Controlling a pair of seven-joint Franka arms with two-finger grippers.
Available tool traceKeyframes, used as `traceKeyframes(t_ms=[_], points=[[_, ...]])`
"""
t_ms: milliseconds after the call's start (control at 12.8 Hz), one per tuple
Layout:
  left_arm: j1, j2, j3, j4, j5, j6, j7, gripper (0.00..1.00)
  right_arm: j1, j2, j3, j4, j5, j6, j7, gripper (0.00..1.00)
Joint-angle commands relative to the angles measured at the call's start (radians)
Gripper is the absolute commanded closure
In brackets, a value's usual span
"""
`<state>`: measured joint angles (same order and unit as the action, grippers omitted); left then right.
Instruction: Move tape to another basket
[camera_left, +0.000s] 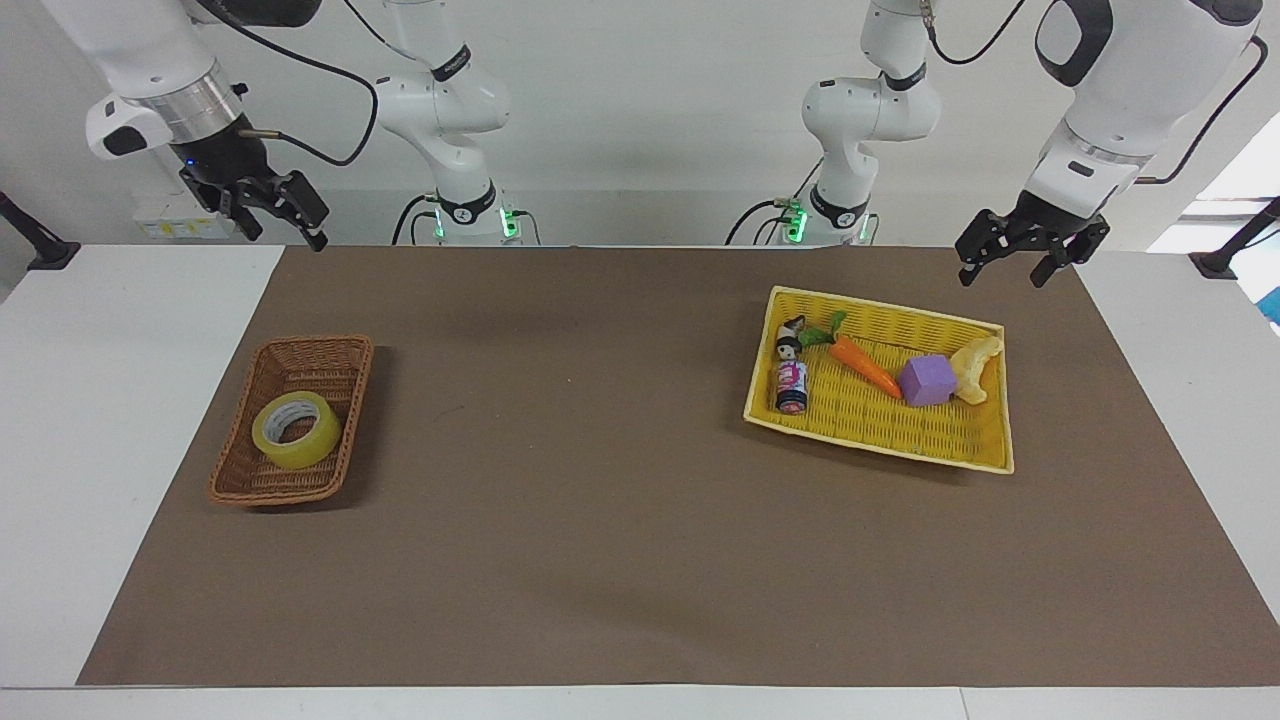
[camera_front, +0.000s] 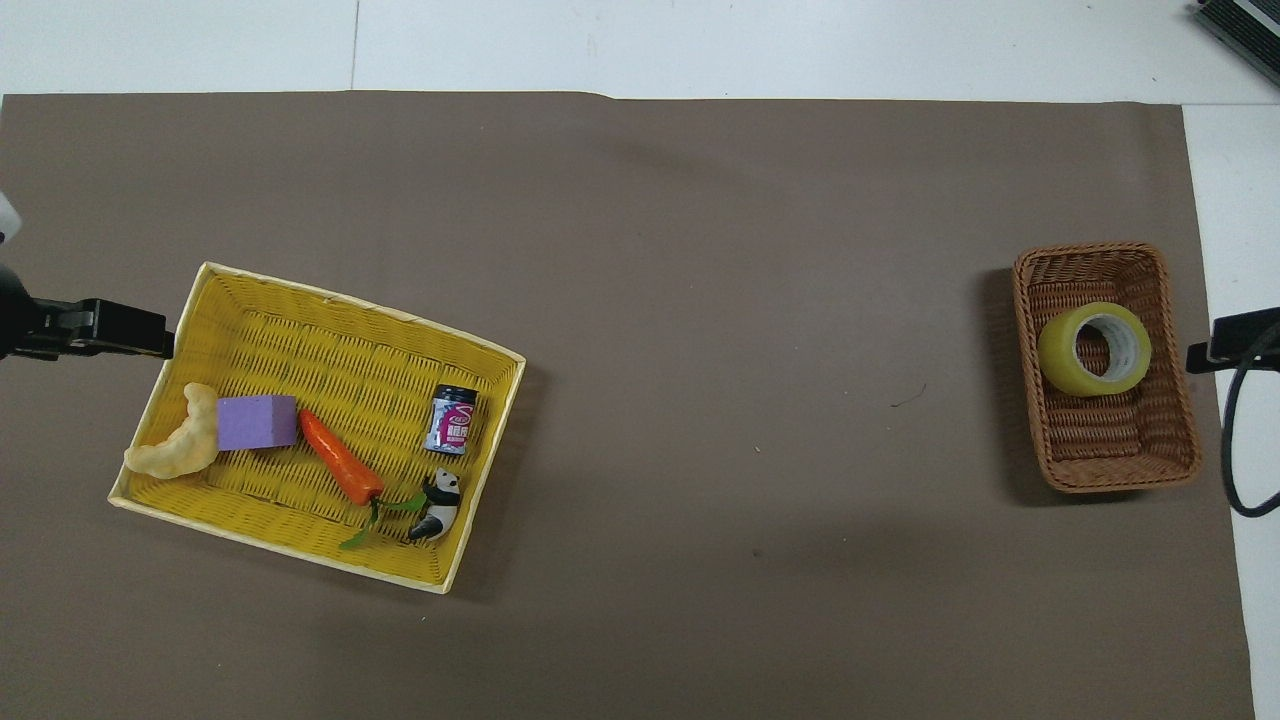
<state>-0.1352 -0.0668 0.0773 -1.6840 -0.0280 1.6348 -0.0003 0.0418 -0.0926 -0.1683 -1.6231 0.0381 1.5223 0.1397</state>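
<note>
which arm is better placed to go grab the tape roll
Right. The yellow translucent tape roll lies in the small brown wicker basket at the right arm's end; the right pincer hangs open nearby. The left pincer waits over the mat's edge by the flat yellow woven tray.

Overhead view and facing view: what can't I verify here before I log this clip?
- Right gripper: overhead view's edge cuts off all but a tip; it hangs high, short of the basket.
- Left gripper: same edge cutoff; waits by the yellow tray.
- Tape: underside hidden by itself.
</note>
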Motion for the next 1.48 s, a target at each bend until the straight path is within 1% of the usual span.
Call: traceKeyframes(t_ms=[0,78,234,312,469,547,781,859,1016,1172,1250,1406], points=[[0.006,-0.005,-0.004,0.006,0.017,-0.012,0.011,0.00,-0.022,0.016,0.105,0.081,-0.085,-0.037,0.006,0.00],[0.006,-0.005,-0.004,0.007,0.017,-0.012,0.013,0.00,-0.028,0.027,0.119,0.109,-0.089,-0.040,0.006,0.00],[0.006,-0.005,-0.002,0.006,0.017,-0.012,0.013,0.00,-0.026,0.045,0.124,0.124,-0.092,-0.072,0.006,0.00],[0.006,-0.005,-0.002,0.007,0.017,-0.012,0.011,0.00,-0.031,0.028,0.124,0.117,-0.086,-0.071,0.008,0.00],[0.006,-0.005,-0.004,0.006,0.017,-0.012,0.011,0.00,-0.051,-0.041,0.119,0.015,-0.073,-0.062,0.014,0.00],[0.006,-0.005,-0.004,0.007,0.017,-0.012,0.013,0.00,-0.063,-0.053,0.119,-0.006,-0.067,-0.056,0.020,0.00],[0.006,-0.005,-0.002,0.006,0.017,-0.012,0.013,0.00,-0.059,-0.049,0.116,0.000,-0.052,-0.047,0.017,0.00],[0.006,-0.005,-0.002,0.007,0.017,-0.012,0.013,0.00,-0.048,-0.041,0.110,0.011,-0.053,-0.028,0.017,0.00],[0.006,-0.005,-0.004,0.006,0.017,-0.012,0.013,0.00,-0.046,-0.027,0.107,0.029,-0.053,-0.030,0.018,0.00],[0.006,-0.005,-0.004,0.006,0.017,-0.012,0.013,0.00,-0.039,-0.026,0.096,0.031,-0.053,-0.034,0.018,0.00],[0.006,-0.005,-0.004,0.007,0.017,-0.012,0.013,0.00,-0.017,-0.027,0.075,0.028,-0.057,-0.042,0.018,0.00],[0.006,-0.005,-0.004,0.006,0.017,-0.012,0.013,0.00,-0.013,-0.032,0.081,0.022,-0.064,-0.042,0.009,0.00]])
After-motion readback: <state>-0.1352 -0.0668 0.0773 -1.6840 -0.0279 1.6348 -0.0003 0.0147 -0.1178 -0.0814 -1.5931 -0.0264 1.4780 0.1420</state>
